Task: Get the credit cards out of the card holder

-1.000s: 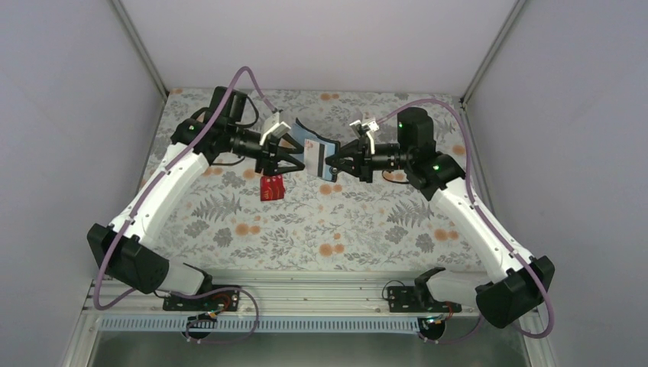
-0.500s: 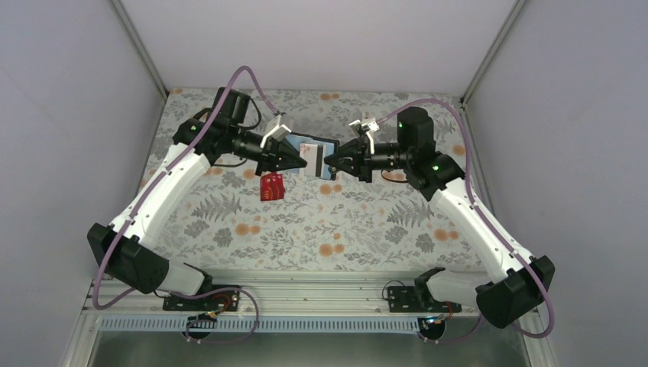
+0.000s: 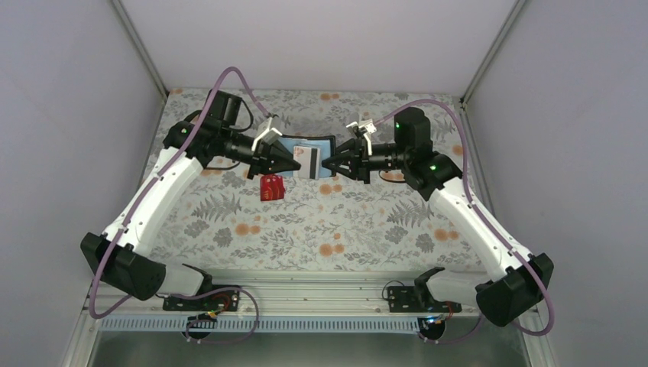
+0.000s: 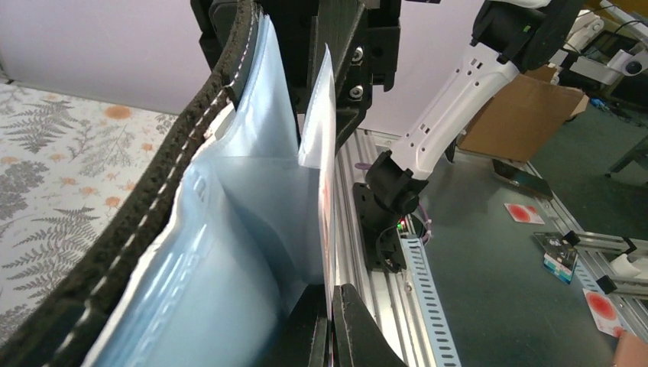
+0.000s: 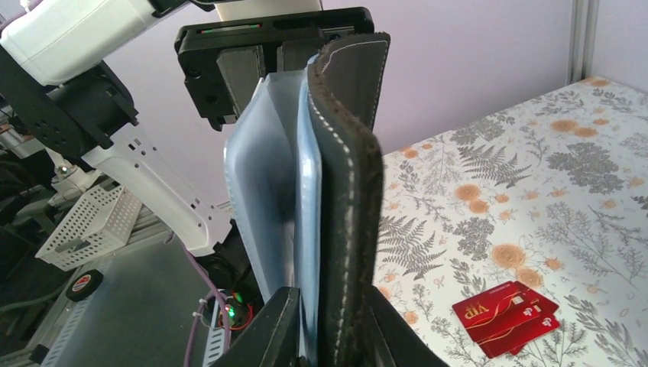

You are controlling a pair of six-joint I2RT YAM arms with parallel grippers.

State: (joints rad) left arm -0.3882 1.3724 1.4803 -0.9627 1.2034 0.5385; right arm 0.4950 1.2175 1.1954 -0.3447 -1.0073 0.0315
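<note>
The card holder (image 3: 324,144) hangs open in the air between both grippers, light blue inner face upward. My right gripper (image 3: 328,164) is shut on its black cover (image 5: 350,168) and a blue sleeve, one finger on each side. My left gripper (image 3: 296,161) is shut on the edge of a credit card (image 3: 309,161) that still sits in a blue pocket; in the left wrist view this thin pale card (image 4: 327,153) stands edge-on between the closed jaws (image 4: 330,297). At least three more red credit cards (image 3: 270,186) lie overlapped on the table, also seen in the right wrist view (image 5: 504,317).
A floral tablecloth (image 3: 321,222) covers the table. Grey walls close in the back and sides. The aluminium rail (image 3: 321,294) with the arm bases runs along the near edge.
My left gripper went from open to shut on the card in the holder. The holder has turned flatter, its blue inside facing up, and my left gripper has moved slightly up.
</note>
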